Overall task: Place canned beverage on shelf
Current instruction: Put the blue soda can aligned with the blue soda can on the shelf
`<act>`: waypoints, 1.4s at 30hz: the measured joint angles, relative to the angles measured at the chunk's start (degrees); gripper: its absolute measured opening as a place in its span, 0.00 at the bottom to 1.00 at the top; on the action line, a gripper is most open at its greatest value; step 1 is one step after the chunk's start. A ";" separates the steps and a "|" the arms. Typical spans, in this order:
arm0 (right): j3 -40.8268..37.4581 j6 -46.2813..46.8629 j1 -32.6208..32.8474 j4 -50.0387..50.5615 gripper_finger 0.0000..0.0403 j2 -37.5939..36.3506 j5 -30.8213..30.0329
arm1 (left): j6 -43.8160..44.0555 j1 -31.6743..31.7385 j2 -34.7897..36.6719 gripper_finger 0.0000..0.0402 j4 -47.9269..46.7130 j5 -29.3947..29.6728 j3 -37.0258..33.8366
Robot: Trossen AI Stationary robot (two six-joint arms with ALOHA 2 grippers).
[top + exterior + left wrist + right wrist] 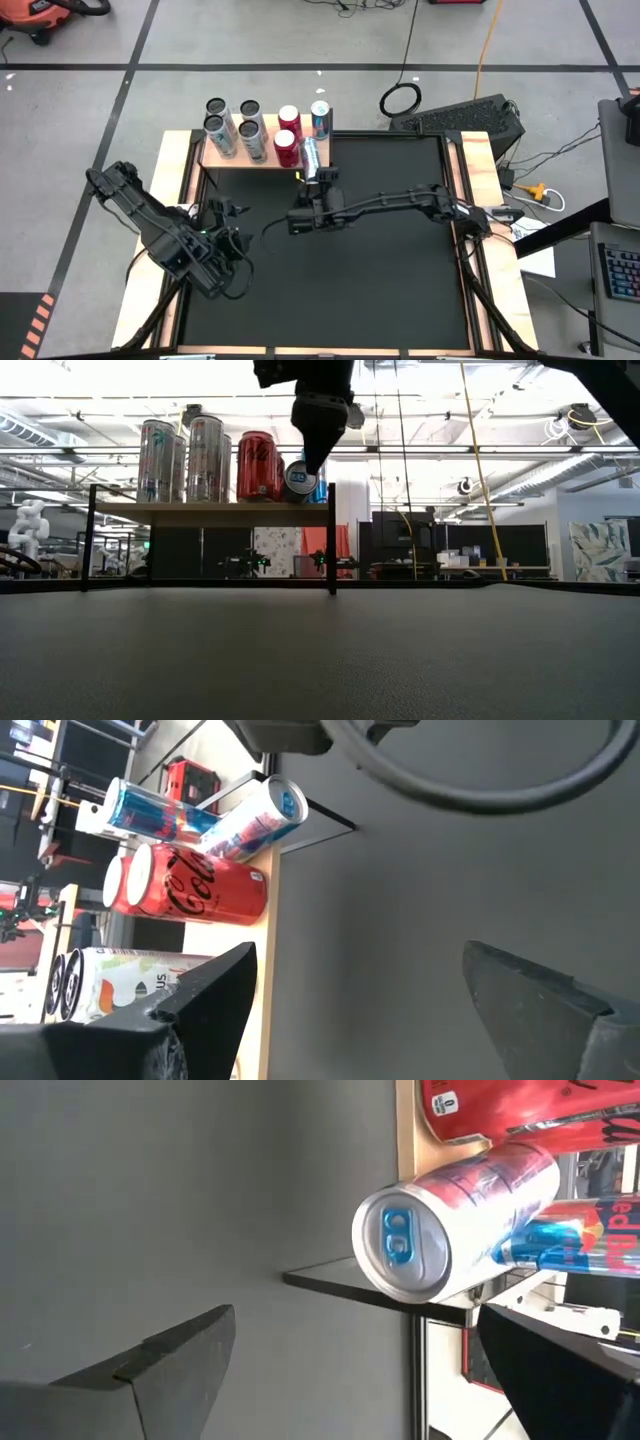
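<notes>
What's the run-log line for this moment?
right gripper: open, by shelf edge | blue can: tipped over on shelf | left gripper: open, waiting | other cans: upright

My right arm reaches in from the right edge, stretched nearly level across the middle of the work area, forearm bent slightly at the elbow. Its right pincer (318, 183) points toward the far side, jaws spread wide, nothing between the two dark fingers (170, 1355). My left arm sits folded at the near left corner, elbow out to the left. The left pincer (228, 212) is also open and empty, fingers (215, 990) well apart.
</notes>
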State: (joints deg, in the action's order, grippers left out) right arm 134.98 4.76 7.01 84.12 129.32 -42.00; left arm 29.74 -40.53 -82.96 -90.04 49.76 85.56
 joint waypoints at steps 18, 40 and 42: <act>0.00 5.09 -4.18 -0.76 0.99 0.94 5.75 | -0.04 0.00 0.04 0.85 0.00 -1.55 0.00; 0.00 9.38 -5.31 3.79 0.99 0.94 8.84 | -0.07 0.00 0.04 0.85 0.02 -1.64 0.00; 0.00 9.32 -5.31 3.64 0.99 0.94 8.76 | -0.05 0.00 0.04 0.85 0.02 -1.64 0.00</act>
State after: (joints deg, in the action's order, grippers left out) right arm 134.98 14.08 1.69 87.76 130.26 -33.23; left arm 29.68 -40.53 -82.91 -90.02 48.12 85.56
